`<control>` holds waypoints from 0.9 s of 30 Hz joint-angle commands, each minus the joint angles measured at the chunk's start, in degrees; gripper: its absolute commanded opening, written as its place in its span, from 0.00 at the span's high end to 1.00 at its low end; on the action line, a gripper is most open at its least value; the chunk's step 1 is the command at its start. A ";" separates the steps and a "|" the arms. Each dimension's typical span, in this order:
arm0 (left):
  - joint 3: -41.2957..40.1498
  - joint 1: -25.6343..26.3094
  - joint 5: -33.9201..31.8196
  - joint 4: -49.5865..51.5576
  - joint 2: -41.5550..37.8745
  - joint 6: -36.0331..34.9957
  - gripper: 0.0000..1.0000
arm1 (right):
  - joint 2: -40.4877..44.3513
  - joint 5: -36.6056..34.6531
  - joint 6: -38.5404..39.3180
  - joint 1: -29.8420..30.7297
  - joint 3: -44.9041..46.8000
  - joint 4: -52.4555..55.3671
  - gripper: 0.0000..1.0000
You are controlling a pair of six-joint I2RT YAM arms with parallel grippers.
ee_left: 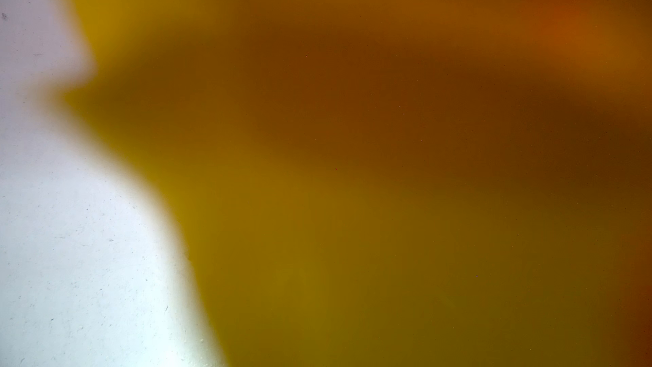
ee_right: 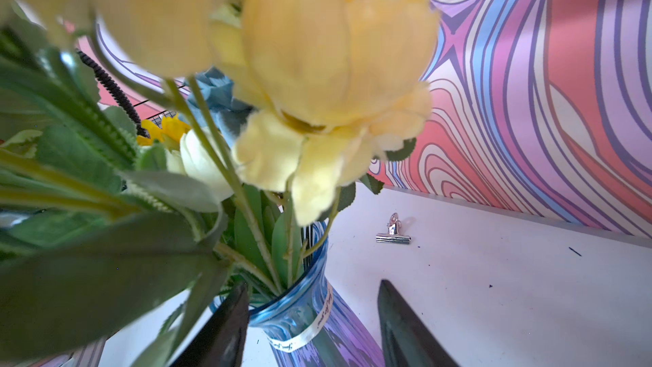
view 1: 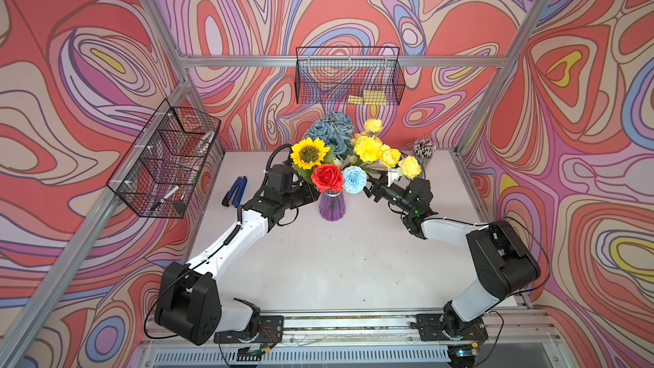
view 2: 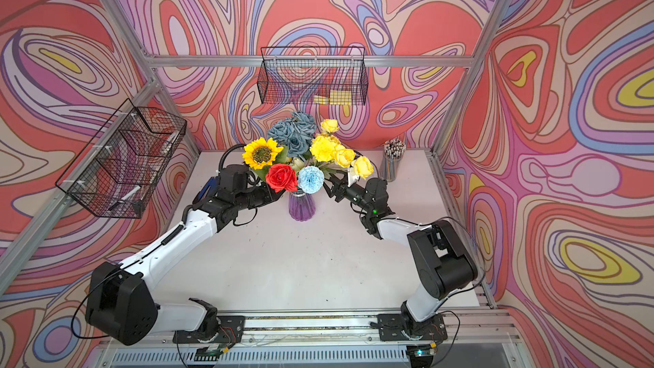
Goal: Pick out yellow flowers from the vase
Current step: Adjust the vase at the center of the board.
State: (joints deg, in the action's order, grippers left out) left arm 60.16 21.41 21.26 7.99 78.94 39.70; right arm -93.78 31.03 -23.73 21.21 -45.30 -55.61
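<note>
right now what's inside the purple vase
Green flower stems and leaves pack the neck of the vase. Their lower ends cannot be made out through the tinted ribbed glass.

A blurred yellow-orange shape [ee_left: 352, 206] covers most white tabletop [ee_left: 53, 277].

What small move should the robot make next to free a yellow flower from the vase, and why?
Probably move the left gripper in to the vase neck. The right gripper's jaws stand open, not yet gripping, while the left gripper, part open, is hidden under the sunflower. Steadying the vase first should keep it from tipping when a stem is pulled.
</note>
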 commanded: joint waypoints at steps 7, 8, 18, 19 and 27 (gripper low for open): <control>4.30 0.39 -0.91 1.50 2.16 0.91 0.66 | 2.26 -0.18 1.29 0.41 1.22 1.75 0.41; 4.72 0.45 -0.88 1.97 2.46 0.82 0.63 | 2.36 -0.25 1.31 0.49 1.36 1.74 0.41; 8.28 0.45 -0.52 4.55 5.73 -0.05 0.57 | 2.27 -0.24 1.73 0.50 1.70 2.11 0.41; 8.47 0.40 -0.75 4.97 6.06 -0.21 0.58 | 2.33 -0.27 1.75 0.46 1.78 2.24 0.41; 8.57 0.44 -2.27 4.49 7.30 -1.29 0.71 | 2.47 -0.18 2.04 0.41 2.03 2.86 0.41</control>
State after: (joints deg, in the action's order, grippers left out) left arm 67.68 21.45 20.36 10.90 85.10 39.44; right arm -92.77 31.03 -22.50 21.37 -43.94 -53.06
